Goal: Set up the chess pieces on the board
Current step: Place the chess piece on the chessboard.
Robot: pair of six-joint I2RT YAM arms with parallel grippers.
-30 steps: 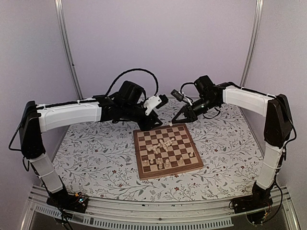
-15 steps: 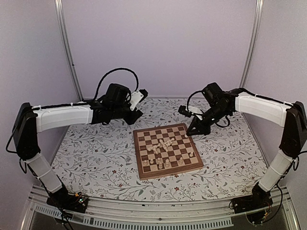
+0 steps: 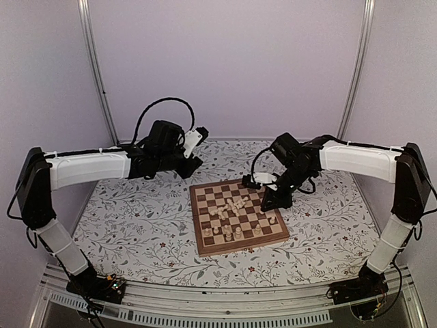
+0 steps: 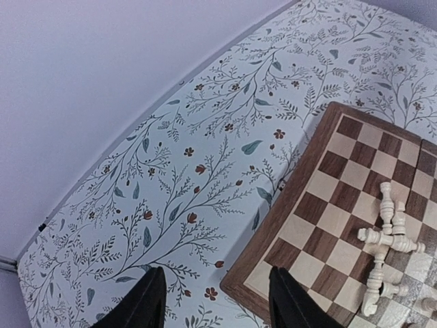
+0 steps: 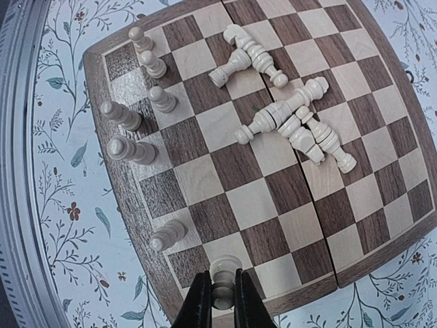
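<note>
The board (image 3: 266,229) lies in the middle of the floral cloth. A loose heap of cream chess pieces (image 3: 235,203) lies toppled near its centre, and several more stand along its near edge (image 3: 229,234). My right gripper (image 5: 223,301) is shut on one upright cream piece (image 5: 225,270), just above a square by the board's (image 5: 252,203) border; beside it stand several pieces (image 5: 130,147), and the toppled ones (image 5: 293,123) lie beyond. The right gripper (image 3: 268,203) hangs over the board's right side. My left gripper (image 4: 215,304) is open and empty above the cloth beside a board (image 4: 328,198) corner.
The floral tablecloth (image 3: 136,219) covers the table around the board. Pale walls and two metal posts (image 3: 95,68) close in the back. A metal rail (image 3: 205,301) runs along the near edge between the arm bases.
The right gripper has swung from beyond the board's far right corner down over its right side, still shut on its piece. The left arm drew back leftward off the board's far edge.
</note>
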